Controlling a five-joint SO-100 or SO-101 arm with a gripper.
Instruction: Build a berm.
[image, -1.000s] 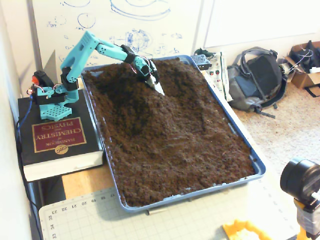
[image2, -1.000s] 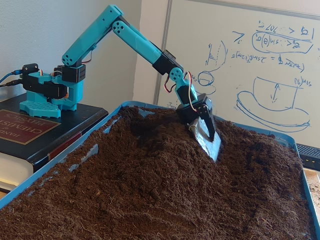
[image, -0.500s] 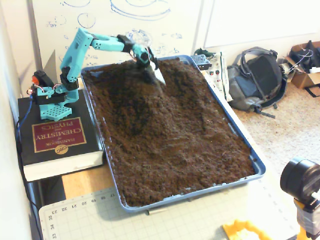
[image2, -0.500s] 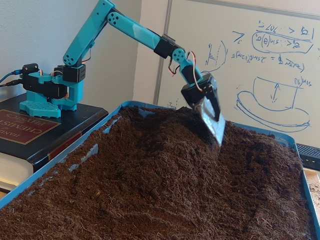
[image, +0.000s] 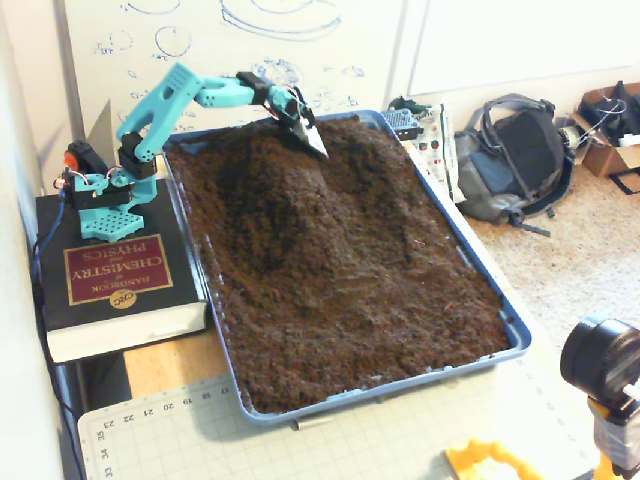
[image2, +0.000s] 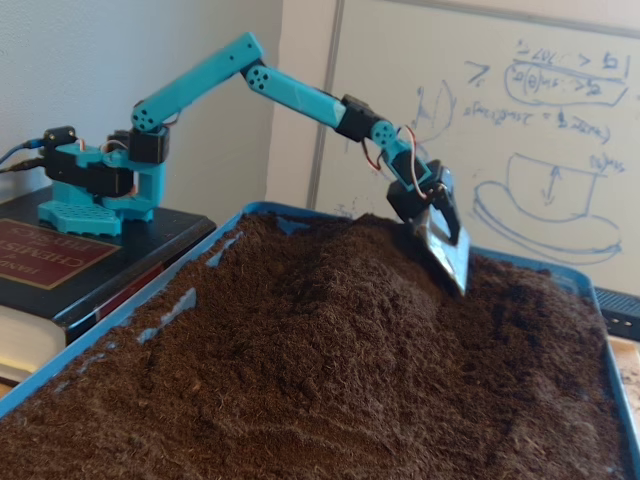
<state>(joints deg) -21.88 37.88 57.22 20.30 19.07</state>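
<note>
From my remote station, both fixed views show the teal arm extended from its base, which sits on a thick book. The claw carries a flat blade-like tip whose lower edge touches the soil; I cannot tell whether its fingers are apart or together. The berm rises just beside and below the claw, running away from it along the blue tray. Lower, flatter soil lies on the claw's far side from the base. The tray rests on the counter.
</note>
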